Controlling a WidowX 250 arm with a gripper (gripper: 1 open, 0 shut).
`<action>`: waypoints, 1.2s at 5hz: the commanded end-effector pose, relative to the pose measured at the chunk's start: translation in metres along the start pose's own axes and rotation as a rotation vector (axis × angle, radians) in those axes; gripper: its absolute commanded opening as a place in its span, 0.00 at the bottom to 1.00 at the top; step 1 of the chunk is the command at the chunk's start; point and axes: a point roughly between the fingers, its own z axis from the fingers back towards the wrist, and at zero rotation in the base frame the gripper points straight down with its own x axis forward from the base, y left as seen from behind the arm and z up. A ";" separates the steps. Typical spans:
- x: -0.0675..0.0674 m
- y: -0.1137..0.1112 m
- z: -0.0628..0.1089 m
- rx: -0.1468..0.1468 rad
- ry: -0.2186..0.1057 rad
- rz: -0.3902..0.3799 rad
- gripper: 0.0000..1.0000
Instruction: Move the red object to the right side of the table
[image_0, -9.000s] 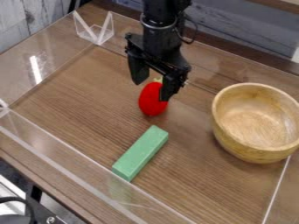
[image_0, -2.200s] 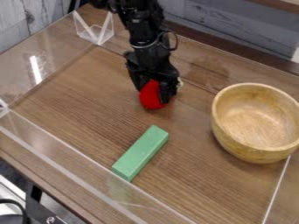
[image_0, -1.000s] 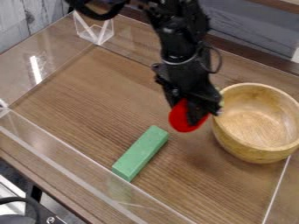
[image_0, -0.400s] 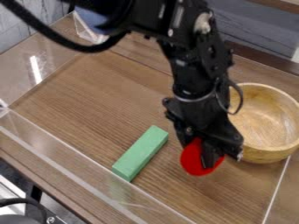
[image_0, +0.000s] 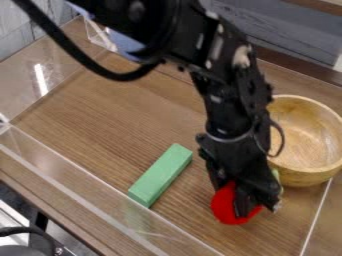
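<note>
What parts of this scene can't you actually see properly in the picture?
Camera view, the only one:
- Red object: its top is hidden by the gripper; whether it touches the table is unclear.
- Wooden bowl: left rim is behind the arm, right side cut by the picture edge.
- The jaws are dark and blurred against the arm.

Just one cam, up high off the table's (image_0: 94, 110) near corner, angled down across it, fairly close in.

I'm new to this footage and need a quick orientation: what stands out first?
The black robot arm dominates, reaching down from the upper left, its gripper shut on the red toy fruit low over the table near the front right. A wooden bowl sits just right; a flat green block lies left.
</note>
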 end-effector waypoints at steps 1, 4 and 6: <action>0.007 0.000 -0.005 -0.016 -0.005 -0.052 0.00; 0.017 0.019 -0.005 -0.021 0.004 -0.057 1.00; -0.004 0.031 0.002 -0.003 -0.020 0.032 1.00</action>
